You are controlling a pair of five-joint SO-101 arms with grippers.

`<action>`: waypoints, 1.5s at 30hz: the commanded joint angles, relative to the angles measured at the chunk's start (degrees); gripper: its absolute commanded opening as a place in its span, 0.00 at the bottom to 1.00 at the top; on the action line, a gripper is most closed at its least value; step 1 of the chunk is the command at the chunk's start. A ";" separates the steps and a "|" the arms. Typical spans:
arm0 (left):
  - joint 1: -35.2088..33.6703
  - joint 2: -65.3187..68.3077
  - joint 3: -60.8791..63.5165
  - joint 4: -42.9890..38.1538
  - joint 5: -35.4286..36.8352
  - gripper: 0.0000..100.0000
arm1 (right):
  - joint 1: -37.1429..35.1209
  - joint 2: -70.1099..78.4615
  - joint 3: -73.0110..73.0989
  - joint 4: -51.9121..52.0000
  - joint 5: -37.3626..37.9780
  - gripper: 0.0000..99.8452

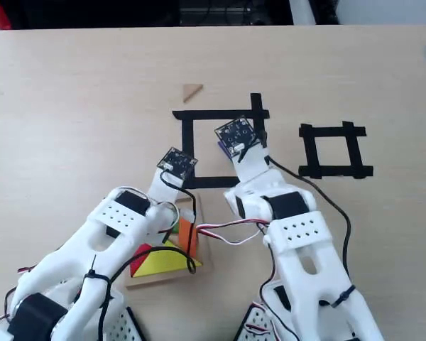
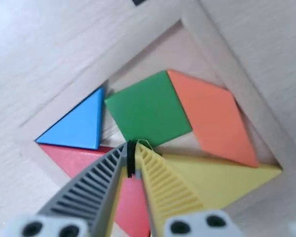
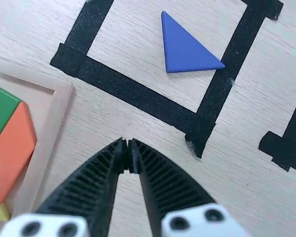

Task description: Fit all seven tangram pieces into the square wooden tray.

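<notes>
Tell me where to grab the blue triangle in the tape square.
From straight above: the triangle lies flat on the table, so only its thin edges offer a hold. Probably pinch across it, long edge to square corner, after opening the right gripper.

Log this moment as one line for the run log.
left fingers shut over tray | five pieces visible in tray | right fingers shut near taped square | dark blue triangle inside it
</notes>
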 commanded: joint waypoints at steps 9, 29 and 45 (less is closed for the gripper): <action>0.13 -2.64 -6.29 3.34 1.41 0.03 | 0.44 0.22 -0.31 -0.09 0.26 0.01; 10.86 -1.58 -4.62 5.45 3.87 0.03 | 0.44 0.13 -0.31 0.18 0.26 0.01; 11.30 7.21 -8.84 4.04 5.45 0.03 | 3.43 -0.22 -2.24 2.20 0.26 0.01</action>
